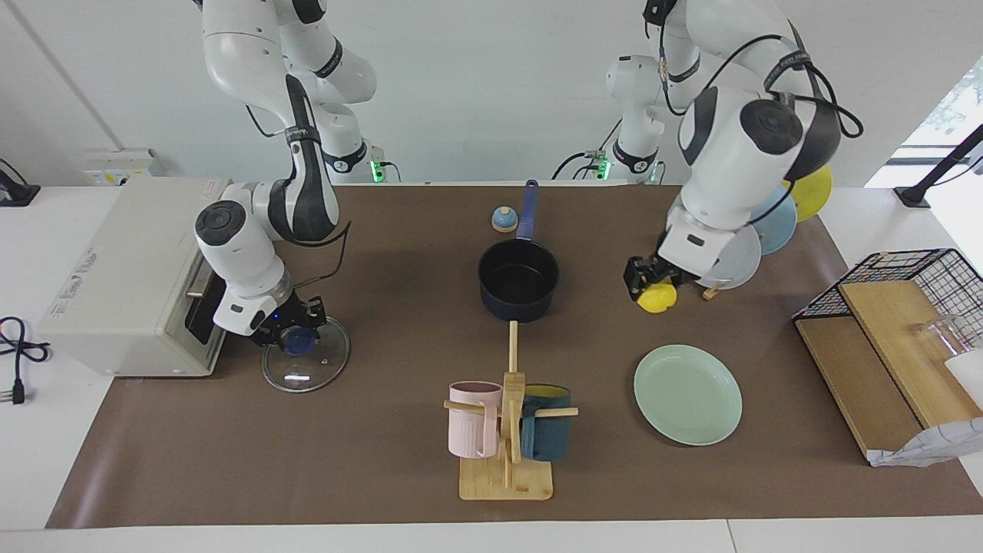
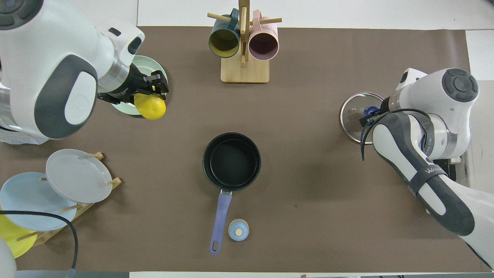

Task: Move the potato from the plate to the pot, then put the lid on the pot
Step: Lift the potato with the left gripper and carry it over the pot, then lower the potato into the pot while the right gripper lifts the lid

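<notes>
White arms, grey joints, black cables

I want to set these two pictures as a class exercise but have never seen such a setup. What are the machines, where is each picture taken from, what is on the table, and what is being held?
These are two robot arms with two-finger grippers at a table. One picture faces the robots from across the table; the other looks down from above their end. The left gripper is shut on the yellow potato, lifted off the green plate. The right gripper is shut on the blue knob of the glass lid, which lies on the table by a toaster oven. The dark pot stands empty mid-table. A mug rack and a plate rack also stand there.
</notes>
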Motion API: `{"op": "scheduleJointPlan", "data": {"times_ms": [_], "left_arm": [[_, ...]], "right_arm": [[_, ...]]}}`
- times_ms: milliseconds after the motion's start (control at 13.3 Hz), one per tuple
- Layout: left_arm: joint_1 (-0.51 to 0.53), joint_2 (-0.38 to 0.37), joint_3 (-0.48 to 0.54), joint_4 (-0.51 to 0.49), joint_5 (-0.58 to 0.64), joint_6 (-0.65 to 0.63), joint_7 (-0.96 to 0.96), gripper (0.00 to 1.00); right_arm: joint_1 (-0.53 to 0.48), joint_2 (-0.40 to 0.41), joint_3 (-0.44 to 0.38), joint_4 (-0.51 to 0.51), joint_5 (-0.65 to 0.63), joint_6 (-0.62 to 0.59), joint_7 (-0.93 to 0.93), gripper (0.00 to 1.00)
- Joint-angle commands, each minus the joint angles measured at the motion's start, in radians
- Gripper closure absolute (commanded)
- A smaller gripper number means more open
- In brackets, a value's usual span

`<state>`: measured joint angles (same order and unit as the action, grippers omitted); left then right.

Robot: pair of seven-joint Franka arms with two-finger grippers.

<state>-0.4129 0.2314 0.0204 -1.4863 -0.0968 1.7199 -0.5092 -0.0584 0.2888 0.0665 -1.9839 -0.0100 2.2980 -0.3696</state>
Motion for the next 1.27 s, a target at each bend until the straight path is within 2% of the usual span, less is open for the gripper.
{"op": "scheduleJointPlan", "data": {"times_ms": [0,150,300,450,750,1200], "left_arm": [[-0.139,-0.098,0.018,-0.202,-0.011,0.087,-0.118,1.00],[-0.222,-0.177,0.018,-0.395,-0.011,0.267,-0.156,1.00],[-0.279,-0.185,0.018,-0.471,-0.011,0.349,-0.192,1.00],[-0.325,-0.132,0.019,-0.499,-0.011,0.453,-0.239,1.00],[-0.330,-0.077,0.021,-0.540,0.002,0.555,-0.210,1.00],[-0.374,0.015,0.023,-0.549,0.057,0.607,-0.210,1.00]], "right_arm": [[-0.006,-0.020,0.004,-0.001,0.024,-0.041,-0.029,0.68],[0.000,-0.023,0.006,0.042,0.022,-0.113,-0.028,0.83],[0.015,-0.033,0.022,0.091,0.024,-0.179,-0.022,1.00],[0.043,-0.034,0.032,0.146,0.022,-0.241,-0.008,1.00],[0.130,-0.007,0.032,0.318,0.008,-0.419,0.141,1.00],[0.193,-0.003,0.032,0.344,0.007,-0.450,0.179,1.00]]}}
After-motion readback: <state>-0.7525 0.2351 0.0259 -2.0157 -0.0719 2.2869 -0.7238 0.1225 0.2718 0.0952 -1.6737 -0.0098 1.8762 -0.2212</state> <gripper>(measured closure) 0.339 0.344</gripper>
